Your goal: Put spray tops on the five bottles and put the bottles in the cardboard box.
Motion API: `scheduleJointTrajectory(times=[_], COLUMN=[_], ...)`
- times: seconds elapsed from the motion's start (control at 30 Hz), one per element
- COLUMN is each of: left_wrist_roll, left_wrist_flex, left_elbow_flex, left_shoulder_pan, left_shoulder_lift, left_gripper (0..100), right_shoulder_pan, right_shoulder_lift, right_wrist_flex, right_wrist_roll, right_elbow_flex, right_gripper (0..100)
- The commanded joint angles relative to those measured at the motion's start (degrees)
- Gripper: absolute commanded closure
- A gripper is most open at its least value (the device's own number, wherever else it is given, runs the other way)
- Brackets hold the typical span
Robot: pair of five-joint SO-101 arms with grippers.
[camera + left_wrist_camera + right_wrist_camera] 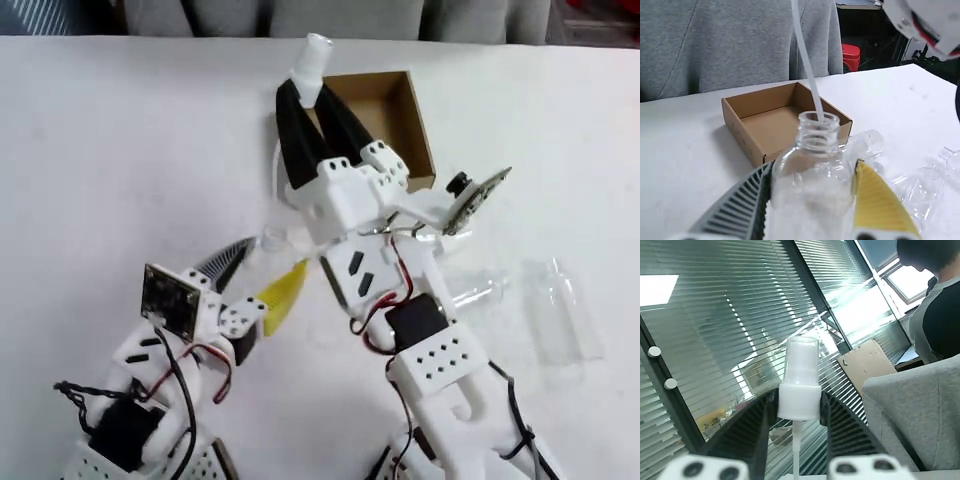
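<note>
My left gripper (810,200) is shut on a clear bottle (812,175) that stands upright between its grey and yellow fingers (285,290). My right gripper (310,95) is shut on a white spray top (799,385), held high above the table with its thin tube (806,65) running down into the bottle's open neck (818,122). The open cardboard box (385,110) sits at the far side of the table, just behind the bottle. In the high view the spray top (312,60) points up past the box's far left corner.
Several clear bottles lie on their sides right of the arms (560,310), (865,145). A person in a grey top sits behind the table's far edge. White table surface lies open to the left.
</note>
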Motion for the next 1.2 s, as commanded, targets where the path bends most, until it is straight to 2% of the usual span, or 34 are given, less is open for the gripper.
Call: scheduleJointTrajectory(times=[0.0,0.4,0.57,0.8,0.97,1.17], left_wrist_roll=[0.9,0.9,1.0,1.0,1.0,1.0], left_wrist_flex=[-0.5,-0.5,-0.5,-0.5,-0.5,-0.5], left_elbow_flex=[-0.5,-0.5,-0.5,-0.5,-0.5,-0.5], left_shoulder_pan=[0.6,0.6,0.2,0.2,0.2,0.2], left_shoulder_lift=[-0.6,-0.6,-0.6,-0.6,-0.6,-0.6], left_gripper=[94,94,94,94,94,94], right_shoulder_pan=[0.0,-4.4,-4.4,-4.5,-4.7,-8.5], right_shoulder_lift=[-0.1,-8.6,-11.7,-19.7,-23.8,-27.3], right_wrist_flex=[-0.7,-0.5,7.1,10.2,17.6,25.7], right_wrist_roll=[-0.6,-0.2,-0.5,-0.3,-0.6,-0.2], right_elbow_flex=[-0.1,9.2,11.2,15.6,16.7,16.8], right_gripper=[98.2,98.2,98.2,98.2,98.2,98.2])
